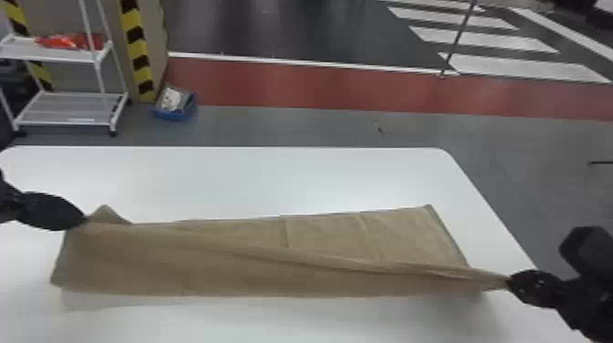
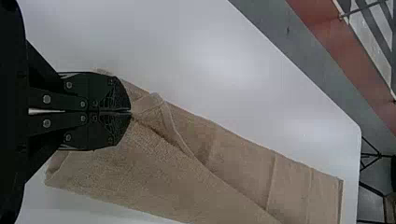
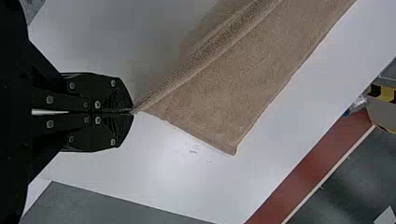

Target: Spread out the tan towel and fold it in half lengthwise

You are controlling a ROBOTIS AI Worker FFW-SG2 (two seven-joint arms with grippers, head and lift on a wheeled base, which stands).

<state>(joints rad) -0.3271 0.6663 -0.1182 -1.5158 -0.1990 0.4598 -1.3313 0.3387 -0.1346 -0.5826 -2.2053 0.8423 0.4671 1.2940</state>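
So I'm pinching the tan cloth towel point(image 1: 255, 271) by both ends, black two-fingered left gripper point(image 2: 131, 112) and matching right gripper point(image 3: 133, 112), its length running sideways across the white table point(image 1: 273, 182), right-held corner point(image 1: 499, 281) sitting nearer the robot and probably needing more push away.

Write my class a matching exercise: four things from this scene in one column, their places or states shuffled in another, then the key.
1. left gripper
2. right gripper
3. table
4. blue container

A. on the floor beyond the table
B. shut on the towel's right end
C. beneath the towel
D. shut on the towel's left end

1-D, 2-B, 3-C, 4-A
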